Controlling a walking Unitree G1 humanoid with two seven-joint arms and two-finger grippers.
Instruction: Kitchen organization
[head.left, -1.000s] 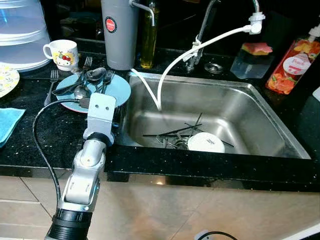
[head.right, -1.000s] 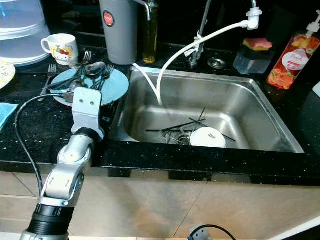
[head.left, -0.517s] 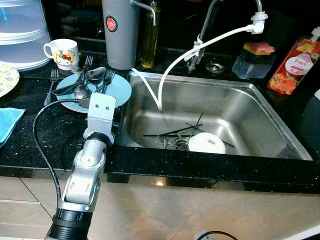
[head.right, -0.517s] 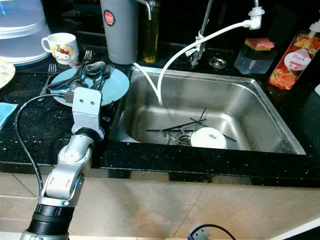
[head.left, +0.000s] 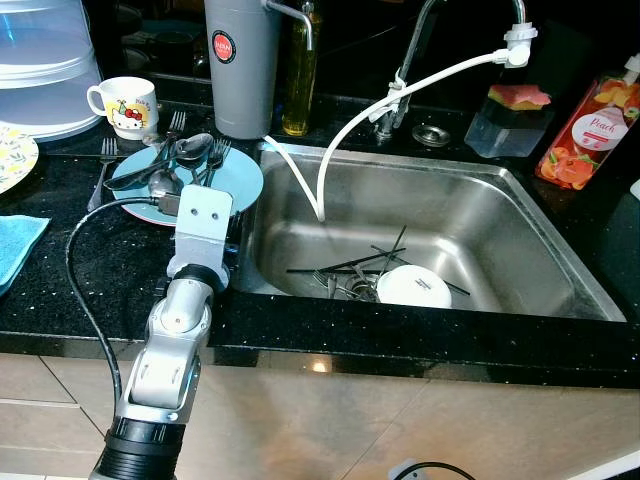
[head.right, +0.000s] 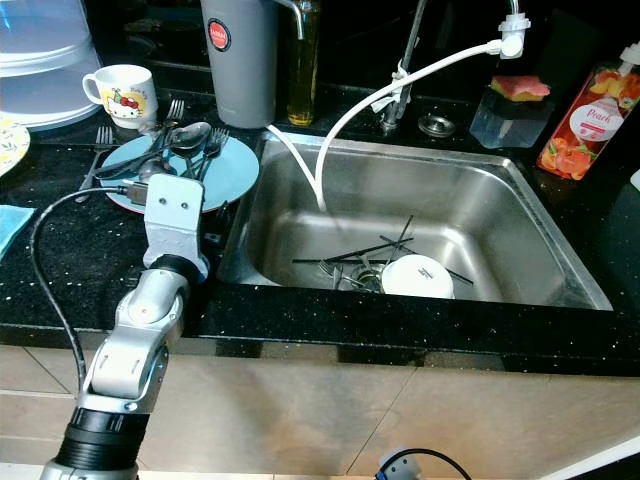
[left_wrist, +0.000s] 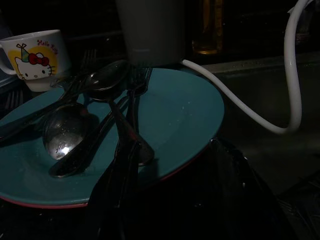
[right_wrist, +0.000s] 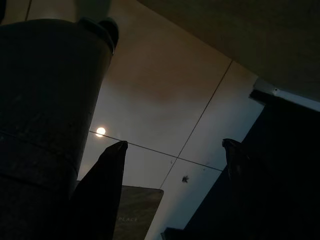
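A teal plate lies on the black counter left of the sink, with spoons and forks piled on it. My left arm reaches over the counter edge, and its wrist block sits at the plate's near rim. In the left wrist view my left gripper is open, its fingers on either side of the near rim of the plate; one fingertip lies by the cutlery handles. The steel sink holds a white bowl, chopsticks and forks. My right gripper hangs open over floor tiles.
A cartoon-cat mug, a grey canister and an oil bottle stand behind the plate. A white hose runs from the faucet into the sink. A sponge holder and soap bottle stand at right; a blue cloth lies at left.
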